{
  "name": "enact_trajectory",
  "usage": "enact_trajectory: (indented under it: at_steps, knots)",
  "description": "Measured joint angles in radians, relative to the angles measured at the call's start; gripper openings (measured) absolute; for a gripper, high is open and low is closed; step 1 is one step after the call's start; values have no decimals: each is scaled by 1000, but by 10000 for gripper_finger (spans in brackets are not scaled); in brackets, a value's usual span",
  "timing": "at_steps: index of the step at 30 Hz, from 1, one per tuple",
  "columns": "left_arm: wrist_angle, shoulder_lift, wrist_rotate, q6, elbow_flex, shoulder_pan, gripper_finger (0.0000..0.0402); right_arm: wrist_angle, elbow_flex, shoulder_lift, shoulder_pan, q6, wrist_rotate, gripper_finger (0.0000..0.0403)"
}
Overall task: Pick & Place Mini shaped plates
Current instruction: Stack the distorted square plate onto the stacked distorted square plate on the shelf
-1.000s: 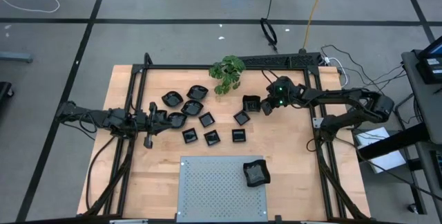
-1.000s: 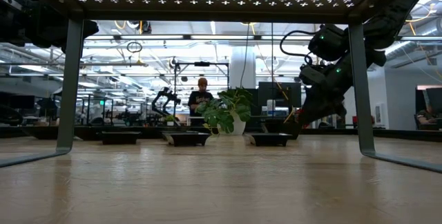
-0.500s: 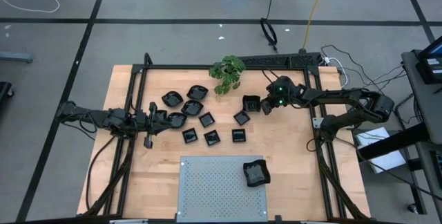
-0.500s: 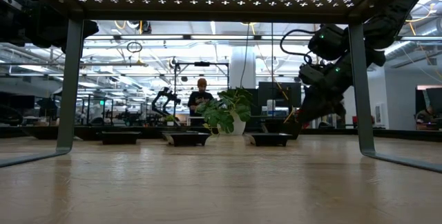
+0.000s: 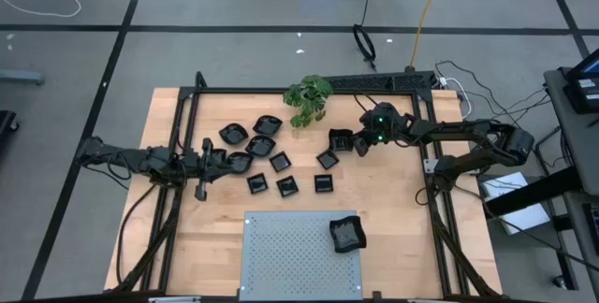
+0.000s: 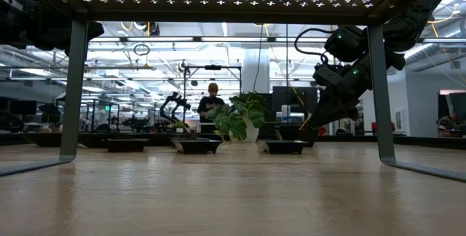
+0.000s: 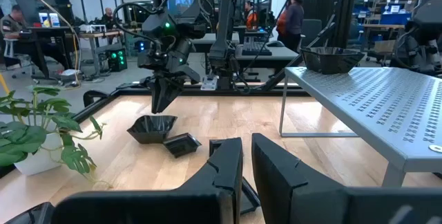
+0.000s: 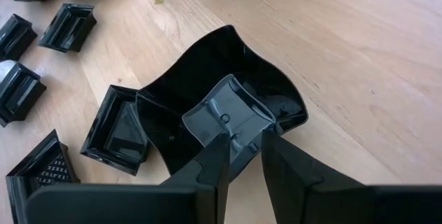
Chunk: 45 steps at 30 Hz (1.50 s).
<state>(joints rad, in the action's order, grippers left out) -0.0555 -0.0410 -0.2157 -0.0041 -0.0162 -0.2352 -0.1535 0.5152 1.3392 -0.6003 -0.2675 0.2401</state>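
Beside the plant [image 5: 308, 98], right end effector [image 5: 357, 142] is over plate [image 5: 341, 140].

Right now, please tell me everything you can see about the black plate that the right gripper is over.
The plate is glossy black, looks like plastic, and is shallow, with wavy raised edges and a flat square floor. The right gripper is partly open over it. The plate rests on the wooden table, near the green plant. A smaller square plate lies beside it; contact between them cannot be told.
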Motion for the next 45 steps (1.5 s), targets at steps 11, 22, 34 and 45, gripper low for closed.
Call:
enact_trajectory:
  at_steps: [11,22,34,45]
  knots:
    - [0,0,0,0,0,0,35,56,0,0,0,-38,0,89]
    - [0,0,0,0,0,0,35,24,0,0,0,-69,-2,171]
    - [0,0,0,0,0,0,35,44,-1,66,0,-32,-7,173]
    - [0,0,0,0,0,0,35,3,-1,72,-3,-30,-9,144]
